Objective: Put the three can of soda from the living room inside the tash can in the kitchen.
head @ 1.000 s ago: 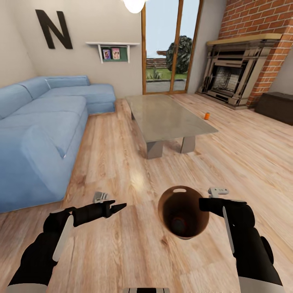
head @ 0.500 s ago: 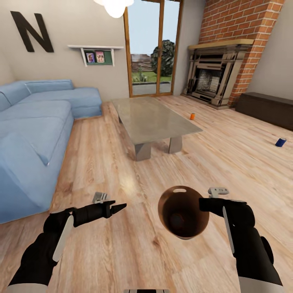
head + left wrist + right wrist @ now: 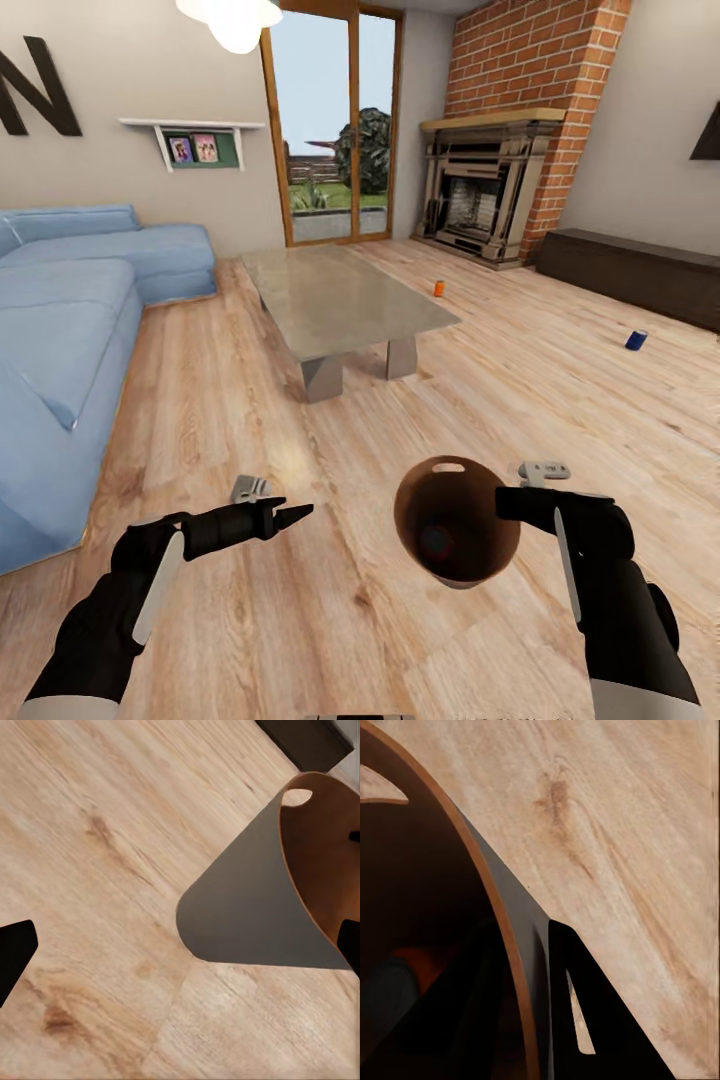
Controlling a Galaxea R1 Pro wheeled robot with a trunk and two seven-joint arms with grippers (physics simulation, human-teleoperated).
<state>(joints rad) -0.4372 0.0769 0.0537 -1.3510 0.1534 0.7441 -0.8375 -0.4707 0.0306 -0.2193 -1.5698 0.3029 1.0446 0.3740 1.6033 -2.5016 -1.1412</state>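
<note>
The brown trash can [image 3: 406, 500] hangs above the wood floor, my right gripper [image 3: 506, 500] shut on its rim. In the right wrist view one finger [image 3: 585, 1020] lies outside the rim [image 3: 480, 862] and the other sits in the dark inside. An orange soda can [image 3: 437, 541] lies in the bin's bottom, seen again as the can [image 3: 424, 964] in the right wrist view. Another orange soda can [image 3: 439, 288] stands on the floor beyond the coffee table [image 3: 335, 295]. My left gripper [image 3: 298, 516] is open and empty, left of the bin's grey outer wall [image 3: 247, 900].
The blue sofa [image 3: 60, 340] runs along the left. A brick fireplace [image 3: 480, 205] and glass doors [image 3: 330, 130] stand at the back. A dark low bench [image 3: 630, 270] lines the right wall, with a blue can [image 3: 636, 340] on the floor before it.
The head view has swung to the right, so sofa, table and fireplace slid left and the blue can came into view. Both arms and the bin hold the same pose.
</note>
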